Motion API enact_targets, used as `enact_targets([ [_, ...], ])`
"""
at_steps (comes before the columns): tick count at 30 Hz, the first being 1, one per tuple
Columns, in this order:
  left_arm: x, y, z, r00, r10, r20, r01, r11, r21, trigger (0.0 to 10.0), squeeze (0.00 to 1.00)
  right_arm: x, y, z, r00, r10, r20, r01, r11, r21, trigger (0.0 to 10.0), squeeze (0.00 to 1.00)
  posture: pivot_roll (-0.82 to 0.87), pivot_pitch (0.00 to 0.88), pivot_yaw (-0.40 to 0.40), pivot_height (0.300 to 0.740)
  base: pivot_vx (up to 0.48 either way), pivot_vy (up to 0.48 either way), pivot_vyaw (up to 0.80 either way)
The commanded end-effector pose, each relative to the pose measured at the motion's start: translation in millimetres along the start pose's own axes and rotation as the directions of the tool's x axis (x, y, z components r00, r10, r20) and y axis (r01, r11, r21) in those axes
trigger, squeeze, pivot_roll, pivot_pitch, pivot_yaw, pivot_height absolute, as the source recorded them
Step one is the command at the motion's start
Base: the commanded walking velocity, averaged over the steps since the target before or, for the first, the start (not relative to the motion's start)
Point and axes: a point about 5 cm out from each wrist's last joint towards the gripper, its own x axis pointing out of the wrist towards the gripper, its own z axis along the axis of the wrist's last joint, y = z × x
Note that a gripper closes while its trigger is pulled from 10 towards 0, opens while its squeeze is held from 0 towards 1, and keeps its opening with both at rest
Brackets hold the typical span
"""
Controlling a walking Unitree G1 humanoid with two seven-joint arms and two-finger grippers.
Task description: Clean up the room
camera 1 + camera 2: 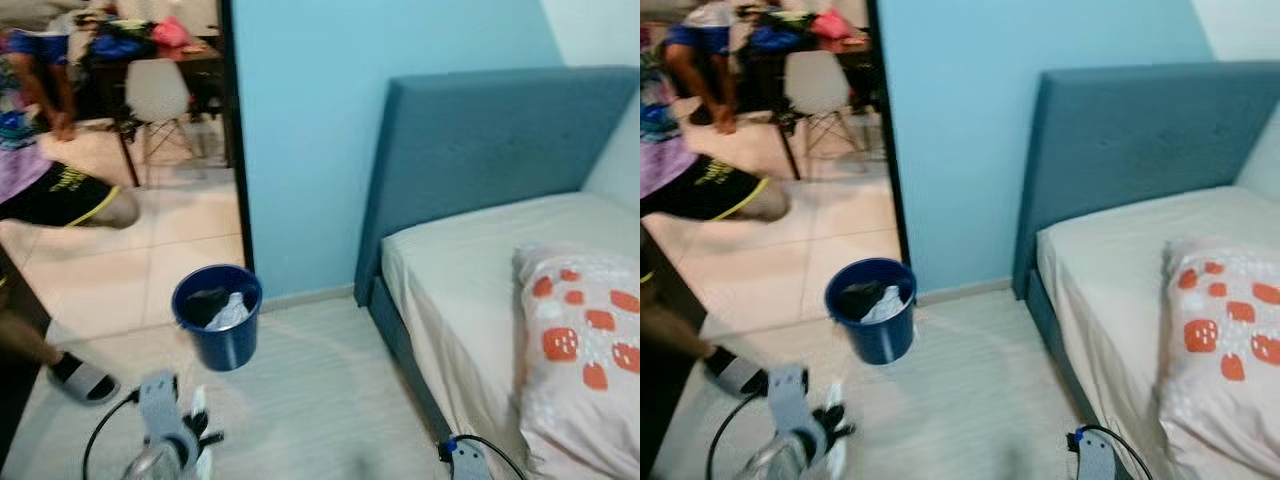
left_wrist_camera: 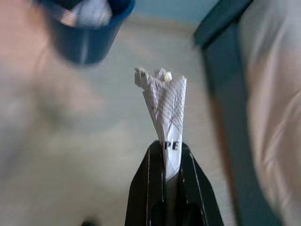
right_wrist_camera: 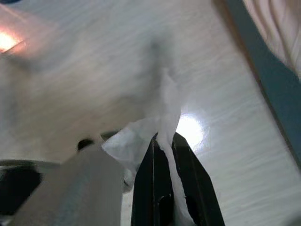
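A dark blue bucket (image 1: 217, 318) with crumpled trash inside stands on the pale floor by the blue wall. My left gripper (image 2: 171, 149) is shut on a folded piece of printed paper (image 2: 163, 101), held low at the bottom left of the head views, short of the bucket (image 2: 87, 35). The left arm (image 1: 165, 425) shows there with the paper's white tip (image 1: 199, 405). My right gripper (image 3: 163, 141) is shut on a white tissue (image 3: 141, 136) above the floor. Its wrist (image 1: 462, 458) shows at the bottom edge beside the bed.
A bed (image 1: 470, 270) with a blue headboard and a white pillow with orange spots (image 1: 585, 345) fills the right side. A person (image 1: 55, 190) is at the left near the doorway, one sandalled foot (image 1: 85, 378) on the floor. A table and white chair (image 1: 158, 95) stand beyond the door.
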Motion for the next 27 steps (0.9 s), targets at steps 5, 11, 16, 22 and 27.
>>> enact_targets([
  [5, 5.3, -13.5, 5, 0.998, -0.051, 0.036, 0.050, 0.999, 0.009, 10.0, 0.00, 6.8, 27.2, 23, 0.997, 0.041, 0.060, -0.040, 0.999, -0.017, 10.0, 0.00, -0.09, 0.051, -0.021, 0.719, 0.383, 0.000, 0.00],
  [11, 8.0, -19.7, 9, 0.997, -0.069, 0.046, 0.068, 0.997, 0.021, 10.0, 0.00, 7.1, 26.6, 30, 0.995, 0.049, 0.084, -0.048, 0.999, -0.020, 10.0, 0.00, -0.09, 0.055, -0.018, 0.719, 0.385, 0.000, 0.00],
  [16, 9.6, -24.7, 11, 0.994, -0.099, 0.049, 0.097, 0.994, 0.040, 10.0, 0.00, 7.5, 26.2, 36, 0.994, 0.054, 0.096, -0.049, 0.998, -0.045, 10.0, 0.00, -0.09, 0.057, -0.018, 0.719, 0.384, 0.000, 0.00],
  [22, 12.2, -31.3, 16, 0.989, -0.136, 0.055, 0.131, 0.988, 0.085, 10.0, 0.00, 7.8, 27.2, 42, 0.992, 0.049, 0.119, -0.045, 0.998, -0.035, 10.0, 0.00, -0.09, 0.062, -0.014, 0.719, 0.385, 0.000, -0.67],
  [27, 13.9, -30.9, 20, 0.992, -0.119, 0.042, 0.113, 0.985, 0.134, 10.0, 0.00, 8.0, 29.7, 44, 0.991, 0.051, 0.126, -0.045, 0.998, -0.055, 10.0, 0.00, -0.10, 0.063, -0.013, 0.719, 0.382, 0.000, 0.00],
])
